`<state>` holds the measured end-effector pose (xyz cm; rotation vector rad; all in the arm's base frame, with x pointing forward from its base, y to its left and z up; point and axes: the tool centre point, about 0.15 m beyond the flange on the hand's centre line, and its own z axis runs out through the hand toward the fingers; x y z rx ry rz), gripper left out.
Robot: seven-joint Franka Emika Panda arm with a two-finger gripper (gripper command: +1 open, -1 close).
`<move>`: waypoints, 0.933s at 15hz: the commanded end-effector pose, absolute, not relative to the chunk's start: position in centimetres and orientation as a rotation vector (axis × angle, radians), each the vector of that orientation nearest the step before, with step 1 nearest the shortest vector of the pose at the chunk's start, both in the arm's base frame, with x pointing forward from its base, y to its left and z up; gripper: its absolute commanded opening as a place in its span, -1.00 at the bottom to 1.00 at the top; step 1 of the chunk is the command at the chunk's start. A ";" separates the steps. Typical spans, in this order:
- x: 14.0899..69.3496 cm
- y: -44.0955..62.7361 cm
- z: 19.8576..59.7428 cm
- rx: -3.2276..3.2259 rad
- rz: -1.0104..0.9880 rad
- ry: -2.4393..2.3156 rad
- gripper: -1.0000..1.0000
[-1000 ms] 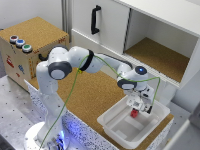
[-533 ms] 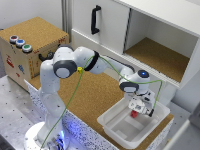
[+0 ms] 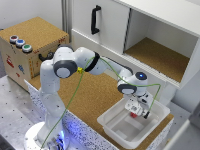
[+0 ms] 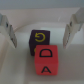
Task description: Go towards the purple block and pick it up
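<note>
- Change: over the last second your gripper has dropped into the white plastic tray. Jaws wide, holding nothing.
- Target: small purple cube with a yellow letter, squarely between the fingers; closing looks due.
- Obstruction: red lettered cube, touching the purple one; tray walls near.

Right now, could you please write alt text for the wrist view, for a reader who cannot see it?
The open hand hangs over a white bin floor, its two fingers flanking a dark purple block marked with a yellow G. A red block lettered D and A sits touching the purple one.
</note>
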<state>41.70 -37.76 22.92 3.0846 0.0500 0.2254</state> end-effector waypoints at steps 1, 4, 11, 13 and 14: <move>44.3 -36.9 21.1 3.036 0.163 -0.043 1.00; 44.4 -36.7 20.9 3.033 0.167 -0.039 -1.00; 43.8 -38.0 21.1 3.017 0.177 -0.087 -1.00; 43.8 -38.3 21.3 3.010 0.191 -0.098 -1.00; 43.8 -38.4 21.5 3.012 0.196 -0.098 -1.00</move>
